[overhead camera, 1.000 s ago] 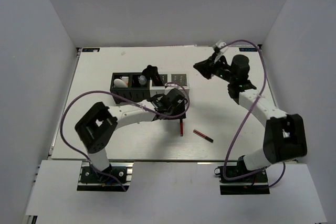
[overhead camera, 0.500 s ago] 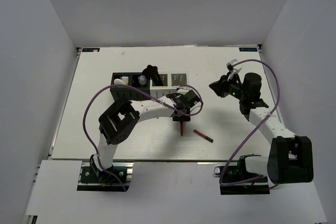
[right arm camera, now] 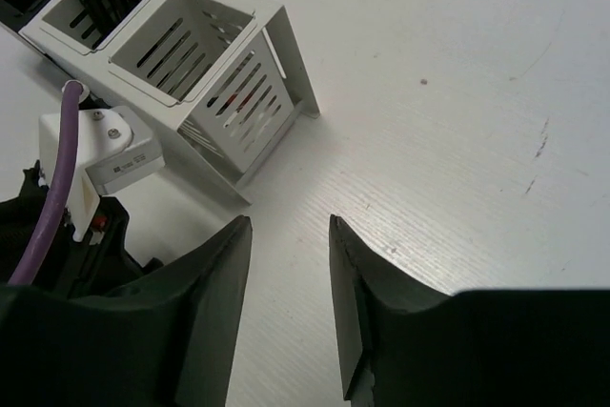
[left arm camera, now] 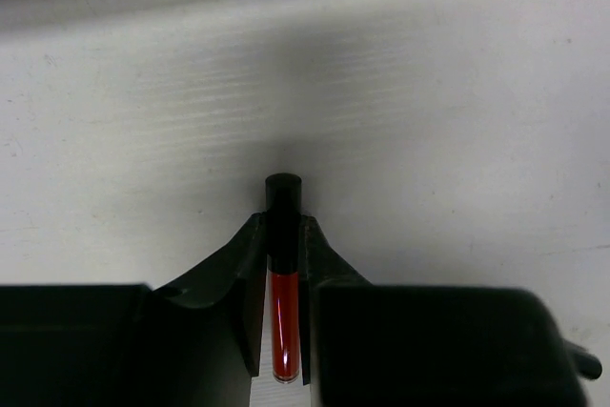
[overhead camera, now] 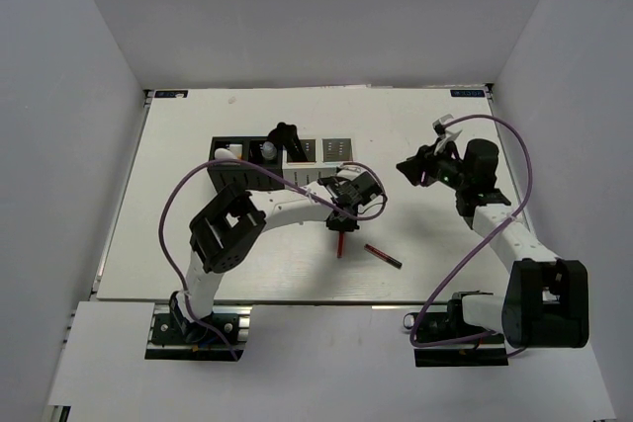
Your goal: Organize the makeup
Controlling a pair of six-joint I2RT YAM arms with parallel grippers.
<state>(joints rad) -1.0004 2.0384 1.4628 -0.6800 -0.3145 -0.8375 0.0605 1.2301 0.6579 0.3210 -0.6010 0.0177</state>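
1. Plain grey panels wall in a white bench (overhead camera: pixel 198 244) on three sides. Our two arm bases sit at its near edge.
2. The row of slotted boxes (overhead camera: pixel 331 150) stands mid-bench, toward the far edge, w/ the black half on the left and the white half on the right. The black half holds a white oval (overhead camera: pixel 227 155) and a small clear bottle (overhead camera: pixel 267 150). A black brush (overhead camera: pixel 285 133) sticks up near the join.
3. The right gripper (right arm camera: pixel 289 226) hovers over the bench's right side, beside the white box. Its jaws are partway apart w/ nothing betw. them.
4. The left gripper (left arm camera: pixel 284 235) is at bench centre, just in front of the boxes, clamped tight on a red stick (left arm camera: pixel 284 316). The black cap pokes out past the fingertips and the red body runs back betw. the fingers. We can't tell if the stick is off the bench yet.
5. A second red stick (overhead camera: pixel 382 256) lies flat and slanted, near the held one but apart from it, toward the near edge.
6. We judge the step in hand to be getting the held stick into a white compartment.
   - Lift straight up first, then swing.
   - The pinch is close to the cap end, so the stick may pivot. Go slow.
   - Bring it upright over an open slot and lower it in before letting go.
   - Mind the box rim and the left arm's cable.
   - Keep the right arm out of the way.
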